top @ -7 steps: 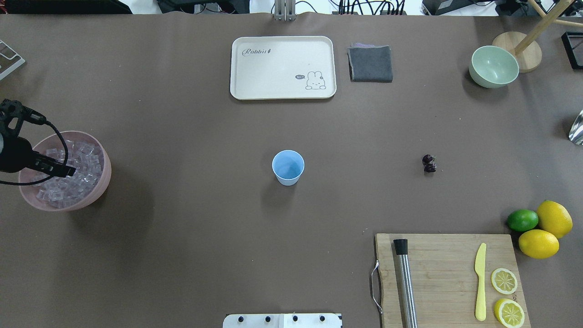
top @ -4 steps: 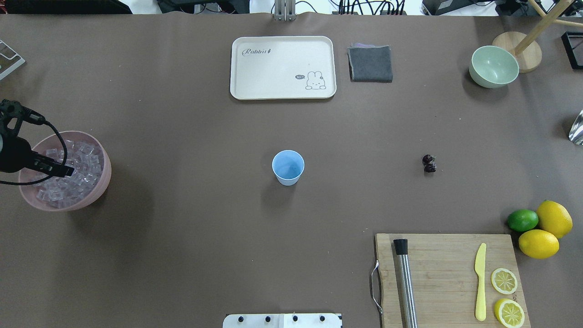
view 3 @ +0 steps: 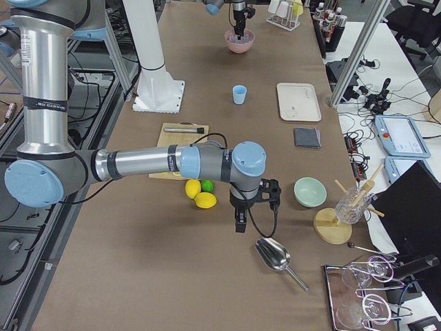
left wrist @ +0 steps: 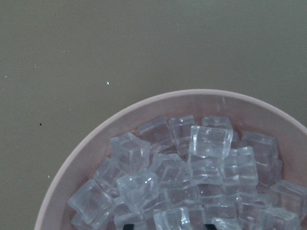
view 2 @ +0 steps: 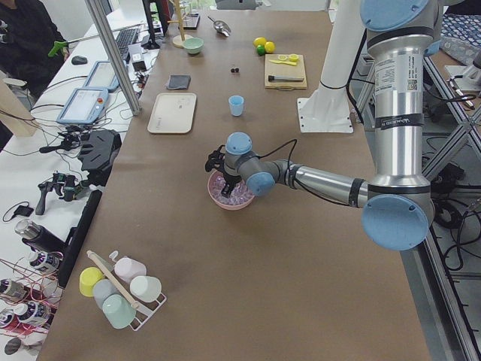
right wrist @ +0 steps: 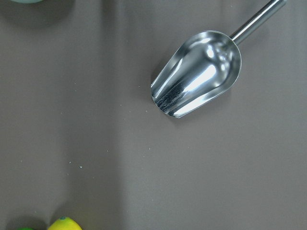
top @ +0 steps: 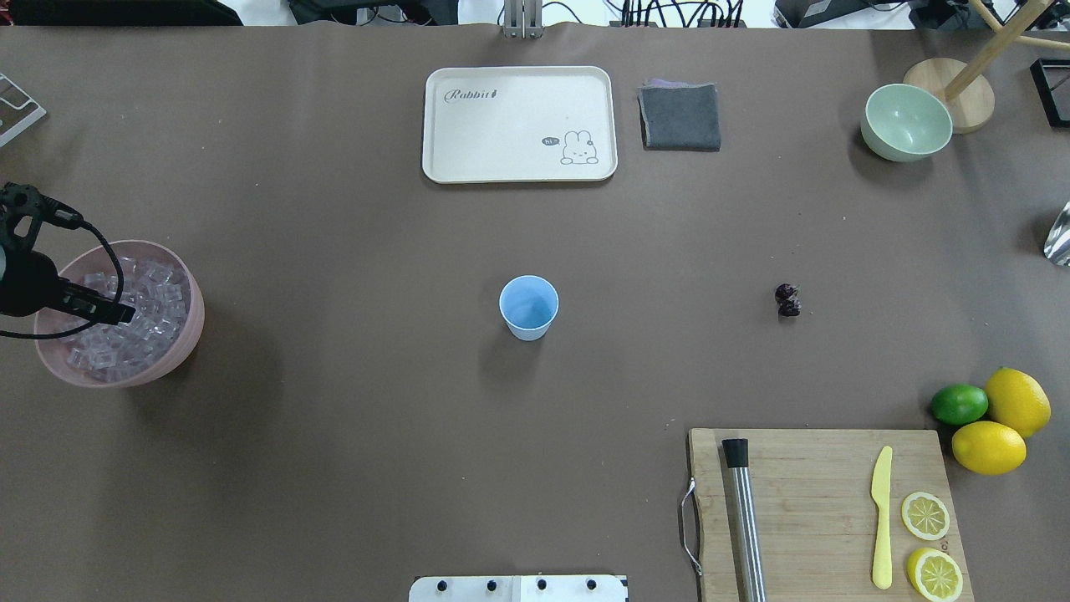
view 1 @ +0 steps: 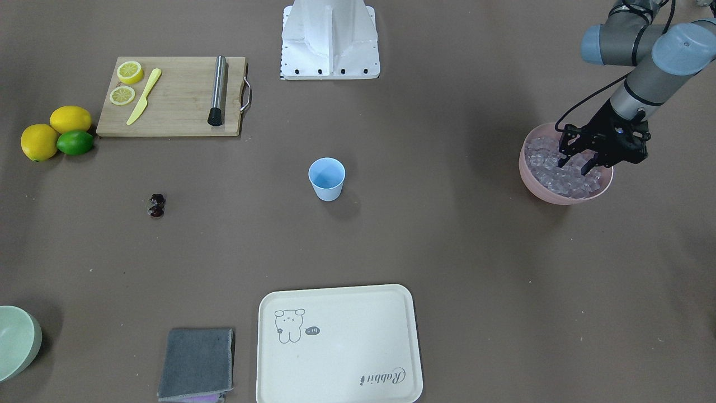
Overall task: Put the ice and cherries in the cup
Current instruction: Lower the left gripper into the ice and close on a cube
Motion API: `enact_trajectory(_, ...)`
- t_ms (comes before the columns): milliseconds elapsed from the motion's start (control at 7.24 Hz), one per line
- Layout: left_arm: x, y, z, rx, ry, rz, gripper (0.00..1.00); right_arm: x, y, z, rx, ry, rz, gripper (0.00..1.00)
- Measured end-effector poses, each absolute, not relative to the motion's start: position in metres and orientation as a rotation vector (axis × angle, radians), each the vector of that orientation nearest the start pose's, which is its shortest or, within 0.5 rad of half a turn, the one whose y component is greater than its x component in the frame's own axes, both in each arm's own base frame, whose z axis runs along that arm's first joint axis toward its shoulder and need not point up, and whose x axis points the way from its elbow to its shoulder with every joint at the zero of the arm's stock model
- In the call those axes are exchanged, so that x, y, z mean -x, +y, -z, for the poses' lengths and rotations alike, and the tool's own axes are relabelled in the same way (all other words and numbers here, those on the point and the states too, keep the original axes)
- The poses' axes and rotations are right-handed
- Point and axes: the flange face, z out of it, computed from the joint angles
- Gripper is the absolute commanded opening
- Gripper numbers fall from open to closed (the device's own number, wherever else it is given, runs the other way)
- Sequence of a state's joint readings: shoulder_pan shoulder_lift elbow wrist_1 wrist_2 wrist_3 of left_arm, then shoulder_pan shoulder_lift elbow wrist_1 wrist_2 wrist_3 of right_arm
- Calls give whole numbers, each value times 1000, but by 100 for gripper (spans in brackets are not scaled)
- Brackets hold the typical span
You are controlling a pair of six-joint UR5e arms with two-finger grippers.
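Note:
The ice (left wrist: 208, 141) is a heap of clear cubes in a pink bowl (top: 188, 334) at the table's left edge. My left gripper (view 1: 576, 164) is open, its fingers spread and dipped among the cubes; it also shows in the overhead view (top: 117, 313). The light blue cup (top: 528, 308) stands upright and empty mid-table. The dark cherries (top: 787, 300) lie on the table to its right. My right gripper (view 3: 240, 224) hangs above the table near a steel scoop (right wrist: 196, 74); I cannot tell whether it is open or shut.
A cream tray (top: 518, 124), a grey cloth (top: 680, 117) and a pale green bowl (top: 906, 122) sit along the far side. A cutting board (top: 819, 502) with a muddler, knife and lemon slices is at the near right, beside two lemons and a lime (top: 960, 404).
My left gripper has shifted slightly left and down into the ice bowl. Nothing else has moved.

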State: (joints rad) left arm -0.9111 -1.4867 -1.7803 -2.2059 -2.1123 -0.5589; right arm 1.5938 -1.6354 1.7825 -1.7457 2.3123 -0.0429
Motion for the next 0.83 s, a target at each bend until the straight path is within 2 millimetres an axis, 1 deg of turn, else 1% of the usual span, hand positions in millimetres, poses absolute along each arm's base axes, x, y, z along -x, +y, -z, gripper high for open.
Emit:
enact_trajectory(414, -233, -434, -535, -307, 844, -297, 58, -77, -455, -607, 5, -741, 7, 100)
enact_trajectory(828, -236, -436, -532, -320, 837, -295, 60, -78, -451, -611, 12, -742, 2, 100)
